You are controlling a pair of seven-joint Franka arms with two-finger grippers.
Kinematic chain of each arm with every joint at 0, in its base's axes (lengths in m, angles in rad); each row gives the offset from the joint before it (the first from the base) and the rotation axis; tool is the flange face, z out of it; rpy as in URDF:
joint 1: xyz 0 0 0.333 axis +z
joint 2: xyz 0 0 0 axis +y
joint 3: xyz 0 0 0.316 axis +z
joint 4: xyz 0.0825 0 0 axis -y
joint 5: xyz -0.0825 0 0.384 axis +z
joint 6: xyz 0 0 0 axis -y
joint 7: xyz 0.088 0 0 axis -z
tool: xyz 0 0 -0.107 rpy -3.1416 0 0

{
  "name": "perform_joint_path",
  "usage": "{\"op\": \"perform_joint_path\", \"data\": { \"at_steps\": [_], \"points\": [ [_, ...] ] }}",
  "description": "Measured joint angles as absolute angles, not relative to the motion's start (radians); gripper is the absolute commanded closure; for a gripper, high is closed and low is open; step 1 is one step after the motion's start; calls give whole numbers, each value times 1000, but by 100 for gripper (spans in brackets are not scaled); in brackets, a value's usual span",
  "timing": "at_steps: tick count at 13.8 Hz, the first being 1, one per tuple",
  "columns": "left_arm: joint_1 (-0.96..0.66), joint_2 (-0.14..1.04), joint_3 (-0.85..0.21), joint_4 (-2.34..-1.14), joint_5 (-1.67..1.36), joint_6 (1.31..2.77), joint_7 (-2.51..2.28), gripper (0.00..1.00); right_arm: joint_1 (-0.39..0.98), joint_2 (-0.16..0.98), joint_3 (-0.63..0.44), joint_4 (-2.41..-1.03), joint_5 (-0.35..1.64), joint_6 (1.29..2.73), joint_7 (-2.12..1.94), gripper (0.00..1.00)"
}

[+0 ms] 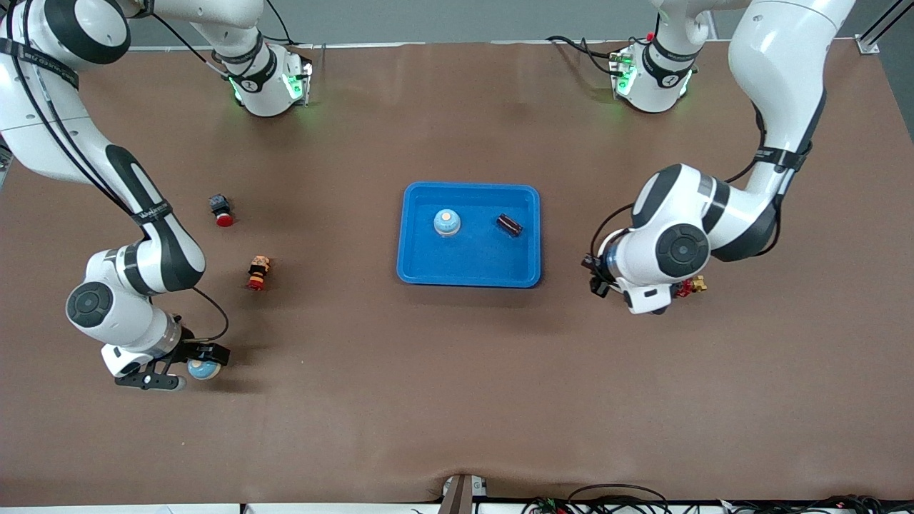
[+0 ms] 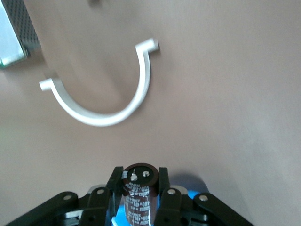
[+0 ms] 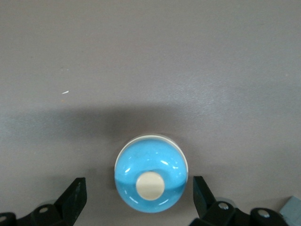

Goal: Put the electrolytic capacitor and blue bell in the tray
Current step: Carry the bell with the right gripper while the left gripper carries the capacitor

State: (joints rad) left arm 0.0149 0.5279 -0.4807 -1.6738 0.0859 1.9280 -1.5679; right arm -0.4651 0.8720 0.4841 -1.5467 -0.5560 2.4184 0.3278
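well, i see a blue bell (image 1: 446, 222) with a cream button and a dark electrolytic capacitor (image 1: 509, 224) lying apart in the tray (image 1: 421, 271) at mid-tabletop. my right claw (image 3: 138, 184) is spread wide around a second blue bell (image 3: 151, 172) on the tabletop toward the right arm's end, its fingers (image 3: 75, 193) not touching it. my left claw (image 2: 139, 181) is clamped on another capacitor (image 2: 138, 197), its lower part cut off. the front view hides that claw under the wrist.

Robotics lab: brown-covered table (image 1: 457, 400), two bolted arm bases.
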Motion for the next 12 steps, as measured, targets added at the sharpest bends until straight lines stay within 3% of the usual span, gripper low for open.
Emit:
{"op": "perform_joint_path", "data": {
  "at_steps": [3, 4, 6, 7, 8, 12],
  "points": [
    [-46, 562, -480, -1650, 22, 1935, -1662, 100, -433, 872, 450, -1533, -556, 2424, 328, 0],
    [-68, 580, -480, -1647, 3, 1954, -1693, 100, -426, 872, 445, -1529, -556, 2425, 328, 5],
    [-112, 619, -480, -1645, -19, 2027, -1741, 100, -423, 872, 442, -1527, -556, 2425, 328, 33],
    [-131, 638, -480, -1644, -22, 2054, -1760, 100, -423, 872, 442, -1527, -556, 2426, 325, 60],
    [-146, 655, -480, -1643, -22, 2067, -1774, 100, -422, 872, 441, -1526, -556, 2426, 319, 98],
    [-194, 713, -478, -1642, -22, 2089, -1809, 100, -422, 872, 440, -1523, -556, 2427, 306, 100]
  ]
}}
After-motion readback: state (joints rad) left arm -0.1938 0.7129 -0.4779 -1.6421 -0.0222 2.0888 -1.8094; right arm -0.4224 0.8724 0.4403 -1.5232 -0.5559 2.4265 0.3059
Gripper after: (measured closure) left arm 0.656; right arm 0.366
